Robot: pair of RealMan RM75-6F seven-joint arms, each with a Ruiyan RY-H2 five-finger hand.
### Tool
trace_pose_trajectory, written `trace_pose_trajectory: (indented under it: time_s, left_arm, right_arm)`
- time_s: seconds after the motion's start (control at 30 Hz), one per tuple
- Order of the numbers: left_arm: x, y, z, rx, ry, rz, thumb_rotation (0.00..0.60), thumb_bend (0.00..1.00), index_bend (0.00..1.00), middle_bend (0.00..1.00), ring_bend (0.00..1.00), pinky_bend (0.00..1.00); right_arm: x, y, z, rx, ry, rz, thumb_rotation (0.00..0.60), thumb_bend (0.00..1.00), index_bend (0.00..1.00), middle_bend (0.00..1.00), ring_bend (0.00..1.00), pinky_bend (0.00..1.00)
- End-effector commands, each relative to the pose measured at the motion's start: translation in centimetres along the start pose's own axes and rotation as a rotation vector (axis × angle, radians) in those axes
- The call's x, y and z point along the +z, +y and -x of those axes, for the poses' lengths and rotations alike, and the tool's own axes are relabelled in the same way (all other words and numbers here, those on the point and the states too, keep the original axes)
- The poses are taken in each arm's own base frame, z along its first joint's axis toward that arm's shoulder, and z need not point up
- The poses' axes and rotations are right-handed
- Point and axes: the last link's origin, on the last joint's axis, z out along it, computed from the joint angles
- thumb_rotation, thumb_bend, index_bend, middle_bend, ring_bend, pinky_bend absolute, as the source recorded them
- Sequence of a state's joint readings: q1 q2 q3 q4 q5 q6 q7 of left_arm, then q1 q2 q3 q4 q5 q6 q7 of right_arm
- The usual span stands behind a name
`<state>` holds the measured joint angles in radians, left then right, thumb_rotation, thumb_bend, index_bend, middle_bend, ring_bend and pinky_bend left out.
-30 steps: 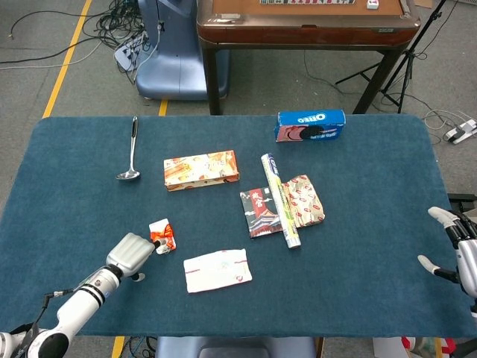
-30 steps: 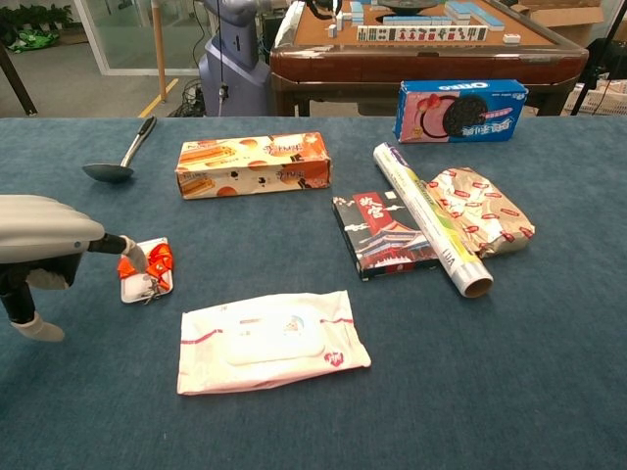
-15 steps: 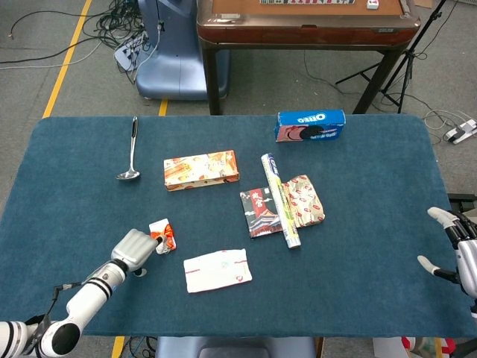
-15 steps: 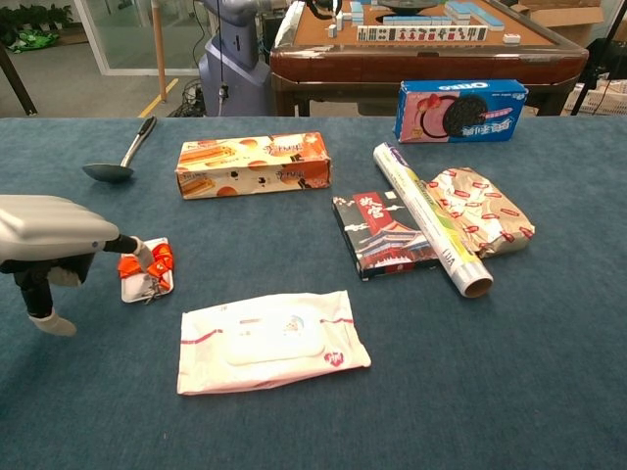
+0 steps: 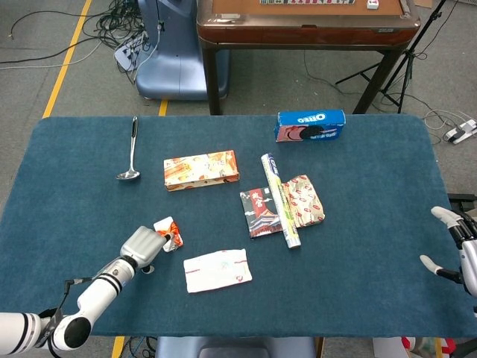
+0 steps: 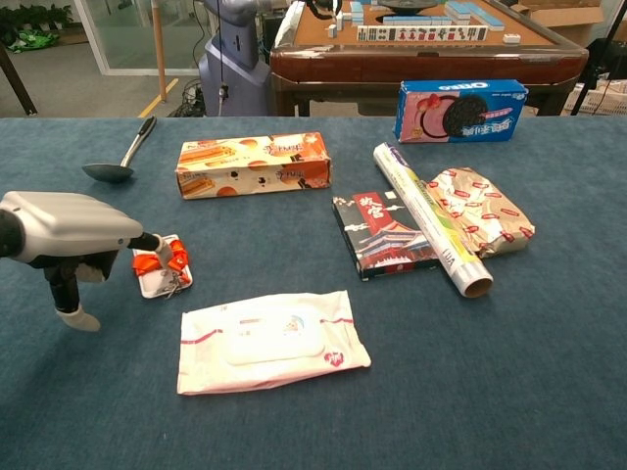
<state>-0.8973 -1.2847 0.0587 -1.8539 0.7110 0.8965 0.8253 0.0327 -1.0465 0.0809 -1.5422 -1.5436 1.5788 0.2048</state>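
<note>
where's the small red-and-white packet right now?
The small red-and-white packet lies front-left on the table in both views, at the fingertips of the left hand, just up-left of the wet wipes pack.

Even, bright overhead light is falling on the dark blue felt table (image 5: 373, 246); shadows are staying faint, both views looking sharp.

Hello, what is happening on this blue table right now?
The left hand is at the small red-and-white packet, with a fingertip touching its edge; whether it actually grips the packet cannot be told. A wipes pack lies just beside it, and a ladle, a snack box and an Oreo box sit farther back. The right hand rests open at the table's far right edge, holding nothing.
</note>
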Motion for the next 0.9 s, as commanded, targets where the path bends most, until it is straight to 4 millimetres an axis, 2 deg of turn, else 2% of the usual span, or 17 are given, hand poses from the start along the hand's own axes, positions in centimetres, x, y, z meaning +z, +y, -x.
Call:
trace_pose_trajectory:
  time_s: [0.03,0.43,0.9]
  left_arm:
    - [0.1,0.2,-0.2,-0.005,0.009,0.004,0.600,0.20,0.21,1.00,0.94,1.00]
    - [0.6,1.3,-0.7,0.001,0.024,0.019,0.600,0.20,0.16,1.00,0.94,1.00]
    - [0.7,3.3,-1.4,0.007,0.032,0.049,0.600,0.20,0.15,1.00,0.95,1.00]
  right_arm:
    - [0.0,0.0,0.0,0.000,-0.001,0.000,0.600,0.06,0.20,0.23,0.16,0.27]
    - [-0.1,0.0,0.0,0.000,-0.001,0.000,0.600,0.06,0.20,0.23,0.16,0.27]
    - [-0.4,-0.3,0.0,0.000,-0.003,-0.019,0.600,0.06,0.20,0.23,0.16,0.27]
